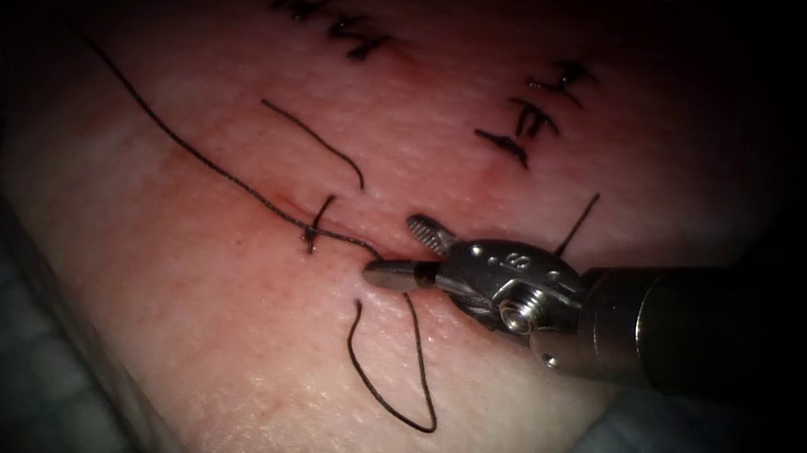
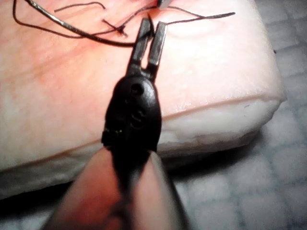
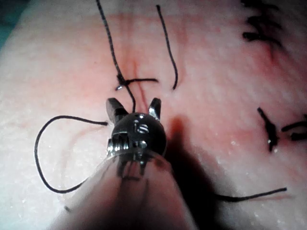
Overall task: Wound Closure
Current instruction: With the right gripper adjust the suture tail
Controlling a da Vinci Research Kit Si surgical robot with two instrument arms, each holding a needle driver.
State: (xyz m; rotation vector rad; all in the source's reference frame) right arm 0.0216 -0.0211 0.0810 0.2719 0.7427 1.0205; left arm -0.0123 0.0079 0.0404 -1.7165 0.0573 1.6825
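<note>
Needle: one, in my left tool; my right silver two-jawed tool (image 1: 411,250), one: jaws spread, grasping nothing, straddling the dark knotted thread (image 1: 316,234) at the cut; my left dark-wristed tool (image 2: 150,33), one: jaws slightly parted, gripping the curved needle, over the pale pink pork tissue (image 1: 187,317); loose dark cut thread ends (image 1: 320,139), several; finished dark stitches (image 1: 529,118), exact count unclear.
</note>
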